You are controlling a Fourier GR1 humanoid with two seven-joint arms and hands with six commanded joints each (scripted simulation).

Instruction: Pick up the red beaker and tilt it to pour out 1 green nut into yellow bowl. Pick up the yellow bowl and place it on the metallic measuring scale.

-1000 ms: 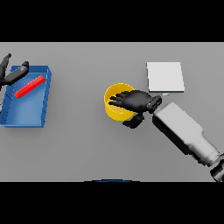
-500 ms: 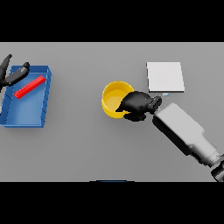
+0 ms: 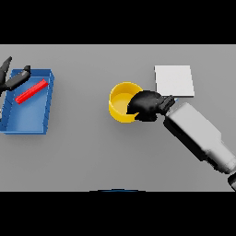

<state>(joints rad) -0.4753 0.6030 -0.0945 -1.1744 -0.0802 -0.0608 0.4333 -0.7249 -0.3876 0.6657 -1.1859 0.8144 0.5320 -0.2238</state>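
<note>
Broadly, the grey table (image 3: 115,156) fills the head view and carries everything. Largest on it is the right arm (image 3: 200,137), white and grey, entering from the lower right and slanting up toward the middle. Next in size, a blue tray (image 3: 27,120) at the far left, set slightly askew. The red beaker (image 3: 32,91) lies on its side inside the tray's upper part, slanted, its upper end near the tray's top right corner. The metallic measuring scale (image 3: 174,80) is a pale square plate at upper right, just beyond the right arm's wrist, apart from the bowl. The yellow bowl (image 3: 121,102) stands upright near the middle of the table, left of the scale; its inside looks plain yellow, and no green nut can be made out in it. The right robot hand (image 3: 146,105) is at the bowl's right rim, fingers curled over and around that edge, gripping the bowl; the bowl's base appears to rest on the table, though contact cannot be confirmed. The left robot hand (image 3: 11,78) shows at the far left edge, over the tray's upper left corner, fingers extended and spread, holding nothing, close to the beaker's lower end but not touching it.
</note>
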